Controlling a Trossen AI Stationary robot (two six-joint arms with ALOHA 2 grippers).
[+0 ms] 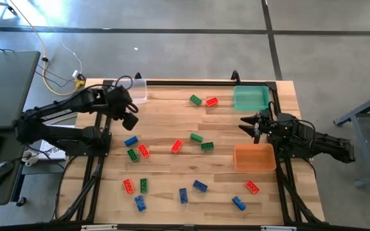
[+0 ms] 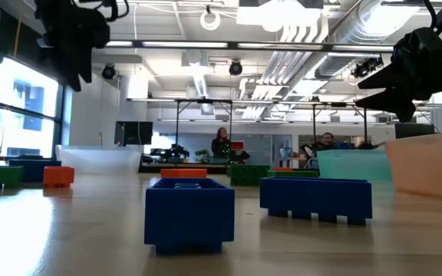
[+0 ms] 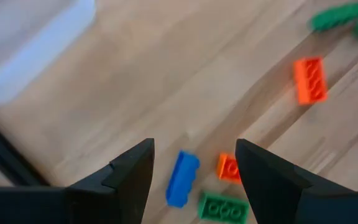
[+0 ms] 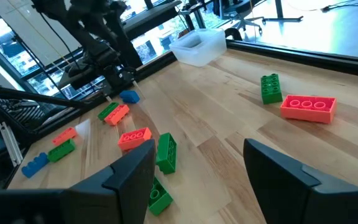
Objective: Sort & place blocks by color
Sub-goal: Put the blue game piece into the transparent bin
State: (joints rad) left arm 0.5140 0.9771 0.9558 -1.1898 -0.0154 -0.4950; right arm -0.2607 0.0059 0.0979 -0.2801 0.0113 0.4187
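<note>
Several red, green and blue bricks lie flat and scattered on the wooden table (image 1: 172, 115). My left gripper (image 1: 131, 119) is open and empty, raised at the table's left side. A blue brick (image 1: 131, 141) lies below it and shows in the left wrist view (image 3: 182, 178), beside a red brick (image 3: 227, 168) and a green brick (image 3: 222, 207). My right gripper (image 1: 246, 123) is open and empty, raised at the table's right side between the teal bin (image 1: 250, 97) and the orange bin (image 1: 254, 158). A green brick (image 4: 270, 88) and a red brick (image 4: 307, 106) lie ahead of it.
A clear bin (image 1: 137, 90) stands at the far left; it shows in the left wrist view (image 3: 30, 43) too. The teal bin stands at the far right, the orange bin nearer on the right. More bricks lie along the near edge (image 1: 185, 192). People sit in the room beyond (image 2: 221, 144).
</note>
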